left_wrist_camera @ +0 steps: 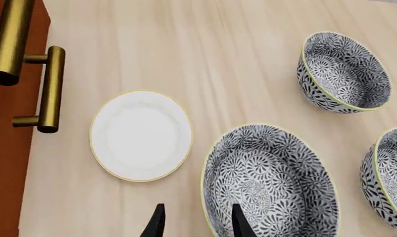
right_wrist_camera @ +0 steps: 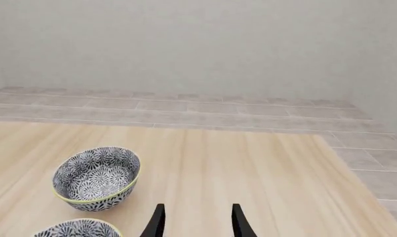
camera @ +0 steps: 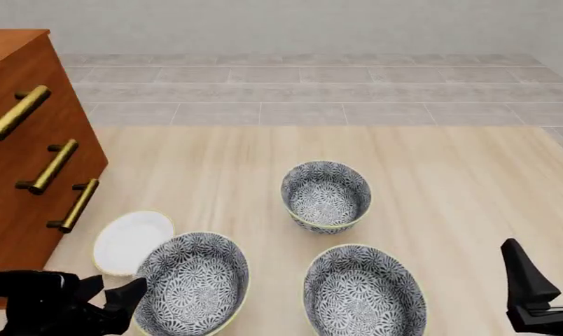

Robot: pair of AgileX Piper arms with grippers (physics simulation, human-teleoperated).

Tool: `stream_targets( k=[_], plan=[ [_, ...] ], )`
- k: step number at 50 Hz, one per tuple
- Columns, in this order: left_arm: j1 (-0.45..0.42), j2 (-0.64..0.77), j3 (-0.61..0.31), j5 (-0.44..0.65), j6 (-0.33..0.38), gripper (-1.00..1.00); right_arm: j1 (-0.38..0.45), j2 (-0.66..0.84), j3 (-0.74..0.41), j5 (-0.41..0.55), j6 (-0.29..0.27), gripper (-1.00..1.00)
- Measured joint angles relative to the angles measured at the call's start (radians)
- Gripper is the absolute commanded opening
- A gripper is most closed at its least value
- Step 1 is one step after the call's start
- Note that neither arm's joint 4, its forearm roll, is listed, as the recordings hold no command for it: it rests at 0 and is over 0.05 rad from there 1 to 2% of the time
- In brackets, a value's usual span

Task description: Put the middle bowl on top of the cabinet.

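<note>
Bowl (left_wrist_camera: 271, 182), patterned, is seen on the table, its rim between the spread fingers of the left gripper (left_wrist_camera: 198, 224). Nothing is lifted yet. Cabinet (camera: 20, 182) stands beyond the gripper's outer finger; right gripper (right_wrist_camera: 198, 222) is released, idle.

A pale wood-grain table (camera: 468, 182) is filling the foreground, a grey tiled floor (camera: 309, 87) is stretching beyond it, and a plain off-white wall (right_wrist_camera: 185, 44) is closing off the room under even light.
</note>
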Motion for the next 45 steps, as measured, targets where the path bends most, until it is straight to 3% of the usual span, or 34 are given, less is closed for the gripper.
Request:
stream_targets(
  k=[45],
  plan=[
    [-0.088,0.549,0.011,-0.468,-0.022,1.0,-0.003,-0.033,0.0,0.038,0.008,1.0]
  ],
)
